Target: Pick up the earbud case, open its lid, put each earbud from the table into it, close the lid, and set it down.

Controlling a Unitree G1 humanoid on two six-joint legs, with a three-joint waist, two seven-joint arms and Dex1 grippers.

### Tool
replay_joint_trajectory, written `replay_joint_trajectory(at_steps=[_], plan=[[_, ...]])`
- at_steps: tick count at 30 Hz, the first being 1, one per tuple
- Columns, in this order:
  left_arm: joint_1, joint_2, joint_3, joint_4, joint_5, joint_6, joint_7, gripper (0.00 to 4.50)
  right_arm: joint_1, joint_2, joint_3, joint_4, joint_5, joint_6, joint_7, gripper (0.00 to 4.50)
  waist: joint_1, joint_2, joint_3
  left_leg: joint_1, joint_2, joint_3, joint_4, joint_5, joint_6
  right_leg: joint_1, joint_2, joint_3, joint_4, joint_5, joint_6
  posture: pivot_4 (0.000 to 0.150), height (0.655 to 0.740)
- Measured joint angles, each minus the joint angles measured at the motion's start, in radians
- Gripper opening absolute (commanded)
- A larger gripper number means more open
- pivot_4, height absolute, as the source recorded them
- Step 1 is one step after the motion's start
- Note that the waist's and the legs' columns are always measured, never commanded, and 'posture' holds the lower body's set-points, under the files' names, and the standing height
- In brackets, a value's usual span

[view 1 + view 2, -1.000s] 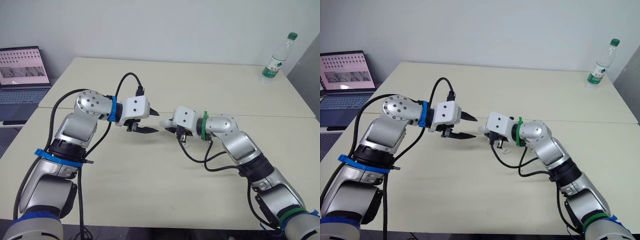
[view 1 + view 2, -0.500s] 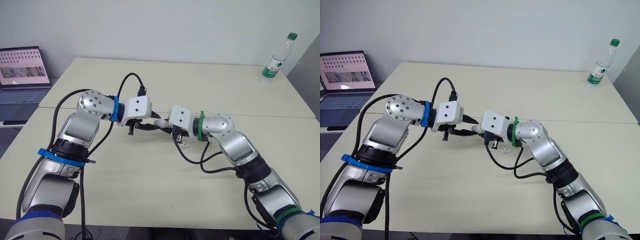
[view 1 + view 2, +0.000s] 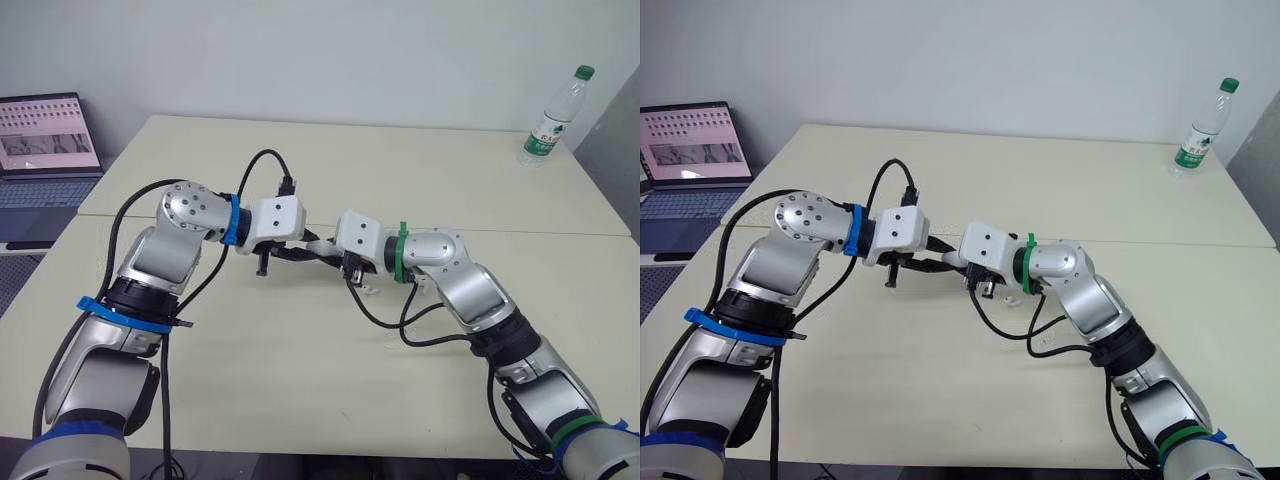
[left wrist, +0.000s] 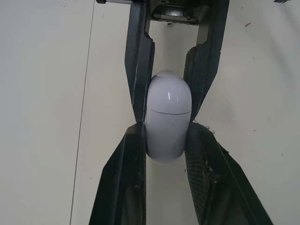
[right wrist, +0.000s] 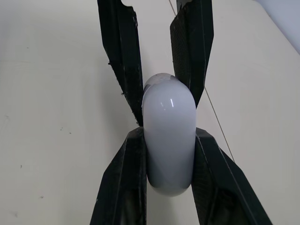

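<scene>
Presently the case (image 4: 168, 119), lid shut, hangs over the middle of the table (image 3: 300, 380), well in from its edges, pinched by the left gripper (image 4: 167, 131) below its seam and the right gripper (image 5: 168, 136) above. Best hold the lower half firm and let go of the lid, not tug.

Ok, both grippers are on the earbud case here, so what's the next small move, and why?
Probably open the right gripper and leave the case in the left. The earbud case is clamped between the left gripper and the right gripper, its lid seam is shut, and an earbud lies on the table waiting. I would hold one half steady and let go of the other.
</scene>
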Motion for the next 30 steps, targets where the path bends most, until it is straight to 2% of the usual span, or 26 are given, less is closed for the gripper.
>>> replay_joint_trajectory(at_steps=[5,8,15,20,25,30], plan=[[0.000,-0.001,0.000,-0.001,-0.003,0.017,-0.002,0.78,0.000,-0.004,0.000,0.000,0.000,0.000,0.005,0.94,0.000,0.000,0.000,0.000,0.000,0.000,0.000,0.000,0.000,0.000,0.000,0.000,0.001,0.000,0.000,0.150,0.7400],[0.001,-0.008,0.006,-0.002,-0.033,0.077,0.002,0.78,0.002,-0.012,-0.005,-0.003,0.010,-0.001,0.014,1.85,0.000,0.000,0.000,0.000,0.000,0.000,0.001,0.000,0.000,0.000,0.000,0.000,0.001,0.000,0.000,0.150,0.7400],[0.084,-0.039,0.184,-0.079,-0.273,0.457,0.081,0.78,0.079,-0.055,-0.127,-0.145,0.162,0.078,0.056,4.48,0.000,0.000,0.000,0.000,0.001,-0.002,0.002,0.000,0.000,0.000,0.000,0.000,0.003,0.000,0.000,0.150,0.7400],[0.164,-0.060,0.321,-0.166,-0.399,0.618,0.200,0.78,0.118,-0.064,-0.230,-0.197,0.261,0.167,0.032,4.48,0.000,0.000,0.000,0.000,0.000,-0.002,0.004,0.000,0.000,0.000,0.000,0.000,0.005,0.000,0.000,0.150,0.7400],[0.231,-0.089,0.346,-0.269,-0.479,0.691,0.274,0.78,0.106,-0.054,-0.248,-0.193,0.260,0.158,-0.034,4.48,0.000,0.000,0.000,0.000,0.000,-0.002,0.004,0.000,0.000,0.000,-0.001,0.000,0.005,0.000,0.000,0.150,0.7400],[0.245,-0.093,0.346,-0.321,-0.508,0.700,0.316,0.78,0.070,-0.037,-0.237,-0.147,0.244,0.118,-0.073,4.48,0.000,0.000,0.000,0.000,0.000,-0.002,0.004,0.000,0.000,0.000,-0.001,0.000,0.005,0.000,0.000,0.150,0.7400]])
